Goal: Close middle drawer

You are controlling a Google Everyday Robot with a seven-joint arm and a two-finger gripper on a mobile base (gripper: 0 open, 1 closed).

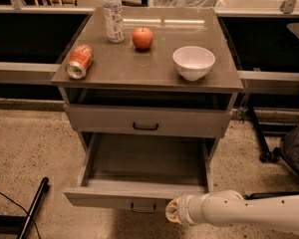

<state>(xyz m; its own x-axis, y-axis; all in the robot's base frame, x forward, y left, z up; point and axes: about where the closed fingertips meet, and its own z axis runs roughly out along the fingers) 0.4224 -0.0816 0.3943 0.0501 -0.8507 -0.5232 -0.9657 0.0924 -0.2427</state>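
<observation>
The middle drawer (109, 197) is pulled far out of the grey cabinet, and its plain grey inside is empty. Its low front carries a small dark bail handle (143, 208) at the centre. My gripper (173, 212) is at the end of the white arm (239, 212) that reaches in from the right. It sits just right of the handle, at the lower edge of the drawer front. I cannot tell whether it touches the front.
Above the open drawer is a closed drawer front (145, 121) with its own handle. On the cabinet top (139, 63) are a red can on its side (79, 61), a water bottle (113, 14), a red apple (142, 38) and a white bowl (193, 61). A black pole (34, 208) lies on the floor at left.
</observation>
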